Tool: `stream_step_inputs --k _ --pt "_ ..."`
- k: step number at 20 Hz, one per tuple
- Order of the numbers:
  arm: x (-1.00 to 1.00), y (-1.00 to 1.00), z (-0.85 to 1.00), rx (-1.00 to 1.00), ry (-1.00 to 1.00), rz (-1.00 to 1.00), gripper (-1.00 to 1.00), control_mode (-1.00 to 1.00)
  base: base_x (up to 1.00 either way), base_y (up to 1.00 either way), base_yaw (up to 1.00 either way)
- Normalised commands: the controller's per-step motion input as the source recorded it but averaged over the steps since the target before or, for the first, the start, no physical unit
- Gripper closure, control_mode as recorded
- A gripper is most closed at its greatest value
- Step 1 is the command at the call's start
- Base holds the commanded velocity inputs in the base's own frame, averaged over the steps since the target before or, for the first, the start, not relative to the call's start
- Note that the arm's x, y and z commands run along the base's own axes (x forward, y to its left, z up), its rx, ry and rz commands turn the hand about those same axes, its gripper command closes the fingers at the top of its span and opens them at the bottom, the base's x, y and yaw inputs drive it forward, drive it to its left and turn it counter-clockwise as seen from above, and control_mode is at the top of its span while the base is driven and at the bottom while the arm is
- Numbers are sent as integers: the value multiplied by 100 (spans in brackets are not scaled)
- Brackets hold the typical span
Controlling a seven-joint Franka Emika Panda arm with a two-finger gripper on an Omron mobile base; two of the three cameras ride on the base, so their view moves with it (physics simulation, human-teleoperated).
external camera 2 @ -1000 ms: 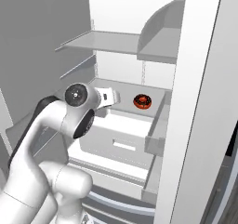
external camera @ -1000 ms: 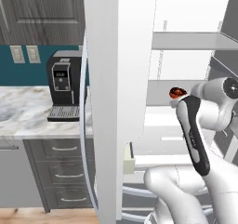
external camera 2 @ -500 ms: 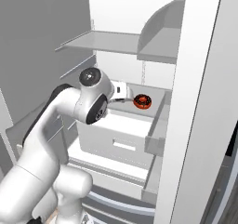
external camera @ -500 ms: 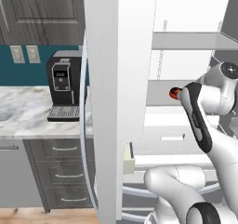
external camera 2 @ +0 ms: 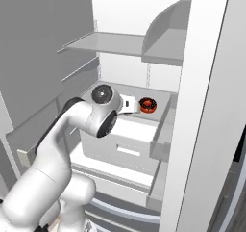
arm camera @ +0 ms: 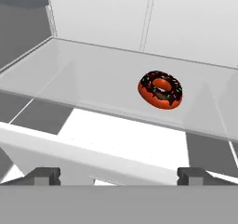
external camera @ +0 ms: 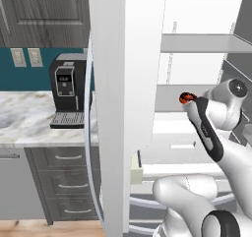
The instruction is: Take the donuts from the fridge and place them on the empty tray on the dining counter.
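So, fridge [external camera 2: 206, 106] stands open, white inside, the door edge filling the near side of both base views. The arm [external camera 2: 81, 125] reaches in at shelf height, elbow bent close to the drawer front below the shelf [arm camera: 93, 83]; risk one: a push forward or down could knock the elbow or wrist into that drawer or the shelf lip, since the clearance looks small. To the left of the door, a bench [external camera: 29, 113] with a coffee machine [external camera: 66, 96] sits well apart, no trouble there.

The pincer [arm camera: 118, 174] is spread wide, holding nothing, tips low in the hand view and short of the shelf edge. One donut [arm camera: 160, 89], the dark one with red-orange sides and sprinkles, lies flat on the glass shelf, off to the right of the pincer's centre line and nearer the back wall. I can't make out a second donut.

Risk two: going straight in would miss it or clip its left rim and skid it across the smooth glass toward the wall. Risk three: it lies flat and low, so closing too high just slides over the icing; closing hard may squash or flip it.
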Motion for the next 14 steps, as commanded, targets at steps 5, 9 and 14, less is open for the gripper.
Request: stream_step_inputs --k 5,9,14 --pt "43 0 0 3 8 0 -100 -100 0 0 0" --pt "27 0 -22 1 6 0 -100 -100 0 0 0" --pt "38 0 -26 7 4 0 -100 -100 0 0 0"
